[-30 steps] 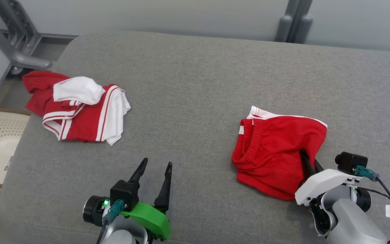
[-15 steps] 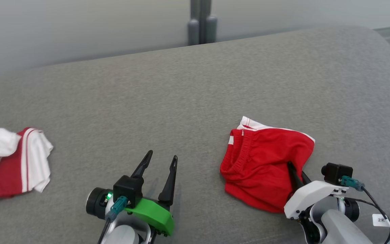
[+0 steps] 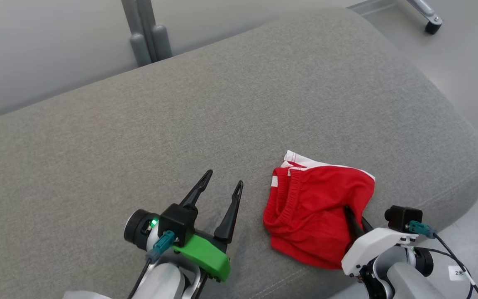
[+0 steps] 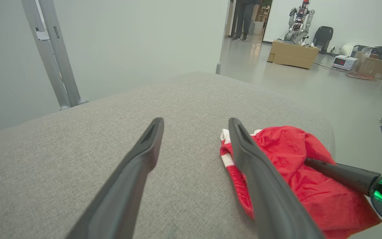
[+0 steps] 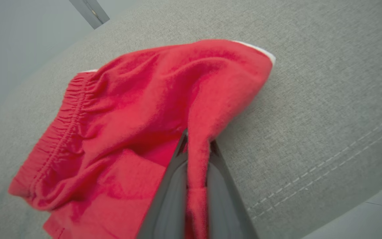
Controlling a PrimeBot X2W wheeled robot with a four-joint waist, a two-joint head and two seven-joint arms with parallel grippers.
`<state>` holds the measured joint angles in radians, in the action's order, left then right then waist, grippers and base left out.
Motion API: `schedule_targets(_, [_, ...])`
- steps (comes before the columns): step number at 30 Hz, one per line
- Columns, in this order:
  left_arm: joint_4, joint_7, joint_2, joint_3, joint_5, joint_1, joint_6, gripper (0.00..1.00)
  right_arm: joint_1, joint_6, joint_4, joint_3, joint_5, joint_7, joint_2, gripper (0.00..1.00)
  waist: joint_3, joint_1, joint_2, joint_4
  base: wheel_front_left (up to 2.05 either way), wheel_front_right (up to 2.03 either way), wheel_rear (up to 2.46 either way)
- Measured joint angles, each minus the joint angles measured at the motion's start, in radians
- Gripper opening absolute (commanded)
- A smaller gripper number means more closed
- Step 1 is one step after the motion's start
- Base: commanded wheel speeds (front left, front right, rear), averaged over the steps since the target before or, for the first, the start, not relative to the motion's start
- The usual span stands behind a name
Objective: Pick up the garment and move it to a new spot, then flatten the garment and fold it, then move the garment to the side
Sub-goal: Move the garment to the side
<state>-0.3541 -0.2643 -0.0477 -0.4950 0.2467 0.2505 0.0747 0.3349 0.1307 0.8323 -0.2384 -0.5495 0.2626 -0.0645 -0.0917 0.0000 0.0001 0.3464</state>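
On the cushion (image 3: 181, 124) lies the garment (image 3: 313, 207); left gripper (image 3: 225, 177) beside it.

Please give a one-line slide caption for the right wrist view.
Right gripper shut on a fold of the red shorts, which rest on the grey cushion.

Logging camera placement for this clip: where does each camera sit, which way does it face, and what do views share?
Head view: on the head, looking down at the grey cushion; open left gripper lower left, right gripper lower right.
Left wrist view: along its own spread fingers, across the cushion toward a room.
Right wrist view: along its own fingers, shut on the red shorts.
All three show the red shorts.
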Motion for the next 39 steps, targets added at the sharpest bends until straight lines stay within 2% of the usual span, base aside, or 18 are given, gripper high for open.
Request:
schedule_targets(5, [0.018,0.000,0.000,-0.022,-0.002,0.022,0.006,1.00,0.045,0.000,-0.010,-0.032,0.031,0.000,-0.018,0.00,-0.037,0.0000,0.0000,0.013,0.00,0.00,0.00])
schedule_targets(11, [0.022,0.000,0.000,-0.032,-0.024,0.053,0.013,1.00,0.193,0.000,-0.028,-0.064,0.075,0.000,-0.063,0.00,-0.100,0.0000,0.0000,-0.011,0.00,0.00,0.00])
schedule_targets(16, [0.044,0.000,0.000,-0.025,-0.056,0.089,0.022,1.00,0.346,0.000,0.018,-0.075,0.128,0.000,-0.157,0.00,-0.172,0.0000,0.0000,-0.056,0.00,0.00,0.00])
schedule_targets(23, [0.087,0.000,0.000,-0.016,-0.080,0.112,0.030,1.00,0.528,0.000,0.196,-0.082,0.173,-0.001,-0.322,0.00,-0.269,0.0000,0.0000,-0.139,0.00,0.00,0.00])
schedule_targets(32, [0.098,0.000,-0.001,0.009,-0.104,0.108,0.039,1.00,0.662,0.001,0.375,-0.016,0.202,-0.001,-0.493,0.00,-0.370,0.0001,0.0000,-0.233,0.00,0.00,0.00])
schedule_targets(33, [0.098,0.000,-0.001,0.011,-0.107,0.108,0.039,1.00,0.670,0.001,0.384,-0.005,0.217,-0.001,-0.510,0.07,-0.378,0.0001,0.0000,-0.242,0.00,0.00,0.00])
schedule_targets(34, [0.098,0.000,-0.001,0.013,-0.108,0.108,0.039,1.00,0.679,0.001,0.389,0.015,0.234,-0.001,-0.526,0.59,-0.385,0.0001,0.0000,-0.250,0.00,0.00,0.00])
schedule_targets(35, [0.098,0.000,-0.001,0.014,-0.109,0.108,0.040,1.00,0.688,0.001,0.388,0.039,0.250,-0.001,-0.543,1.00,-0.392,0.0001,0.0000,-0.257,0.00,0.00,0.00])
schedule_targets(39, [0.090,0.000,-0.001,0.021,-0.110,0.108,0.041,1.00,0.707,0.001,0.379,0.138,0.344,0.000,-0.572,1.00,-0.415,0.0002,0.0000,-0.272,0.00,0.00,0.00])
